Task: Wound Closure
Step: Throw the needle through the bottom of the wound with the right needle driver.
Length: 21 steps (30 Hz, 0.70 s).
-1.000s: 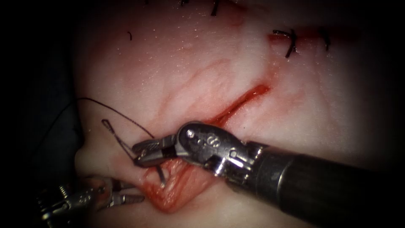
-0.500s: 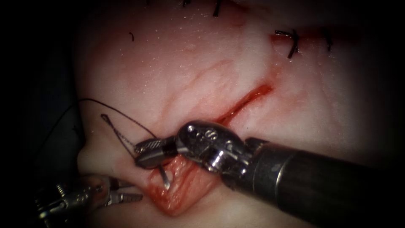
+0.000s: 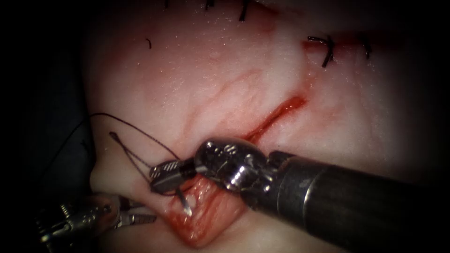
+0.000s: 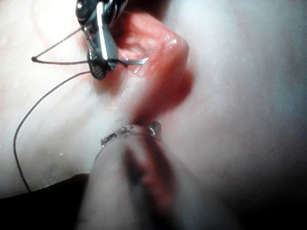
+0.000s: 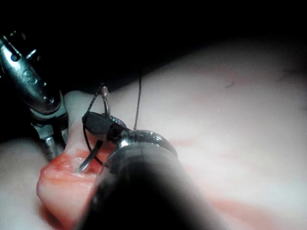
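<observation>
1. Right arm's tool: enters from the right across the cut; jaws pressed together on the needle, gripping it about mid-curve.
2. Needle: its pointed end presses into the red tissue at the open lower end of the cut; its tail end points up and left from the jaws over the left side of the cut.
3. Thread: dark, runs from the needle's tail in a loop across the pale tissue left of the cut.
4. Left arm's tool: low at the tissue's left edge, jaws slightly spread, holding nothing.
5. Stitches: dark, on the far tissue.
</observation>
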Available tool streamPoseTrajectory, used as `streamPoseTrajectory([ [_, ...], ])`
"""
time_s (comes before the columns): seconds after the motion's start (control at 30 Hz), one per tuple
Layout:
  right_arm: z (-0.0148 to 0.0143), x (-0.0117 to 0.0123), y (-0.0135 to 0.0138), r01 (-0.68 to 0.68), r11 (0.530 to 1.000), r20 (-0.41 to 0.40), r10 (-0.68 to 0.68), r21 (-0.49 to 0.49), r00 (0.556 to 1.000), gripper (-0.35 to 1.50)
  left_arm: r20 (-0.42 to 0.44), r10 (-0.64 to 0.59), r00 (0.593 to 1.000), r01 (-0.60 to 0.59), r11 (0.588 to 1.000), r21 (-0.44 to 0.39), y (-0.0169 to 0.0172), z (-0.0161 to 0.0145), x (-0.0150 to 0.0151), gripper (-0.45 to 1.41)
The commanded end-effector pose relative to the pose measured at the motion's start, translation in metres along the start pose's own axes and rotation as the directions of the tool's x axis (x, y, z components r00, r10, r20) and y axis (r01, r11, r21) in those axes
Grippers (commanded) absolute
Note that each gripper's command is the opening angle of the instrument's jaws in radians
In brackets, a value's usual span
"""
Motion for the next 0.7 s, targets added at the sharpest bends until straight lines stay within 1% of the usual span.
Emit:
streamPoseTrajectory([
  [0.03, 0.0004, 0.0006, 0.0004, -0.006, 1.000, -0.002, 0.006, 0.004, 1.000, -0.35, -0.001, 0.002, 1.000, -0.002, 1.000, 0.000, -0.0003, 0.0007, 0.0002, 0.09],
  [0.07, 0.0004, 0.0006, 0.0004, -0.035, 0.999, -0.004, 0.035, 0.007, 0.999, -0.35, -0.001, 0.001, 1.000, -0.001, 1.000, 0.000, -0.0003, 0.0007, 0.0002, 0.09],
  [0.4, -0.0001, 0.0003, 0.0003, -0.139, 0.990, -0.012, 0.139, 0.025, 0.990, -0.35, -0.002, 0.001, 1.000, -0.001, 1.000, 0.003, -0.0003, 0.0007, 0.0003, 0.09],
  [0.7, -0.0001, 0.0001, -0.0004, -0.161, 0.986, -0.017, 0.162, 0.051, 0.987, -0.35, -0.002, 0.001, 1.000, -0.001, 1.000, 0.005, -0.0004, 0.0007, 0.0003, 0.10],
])
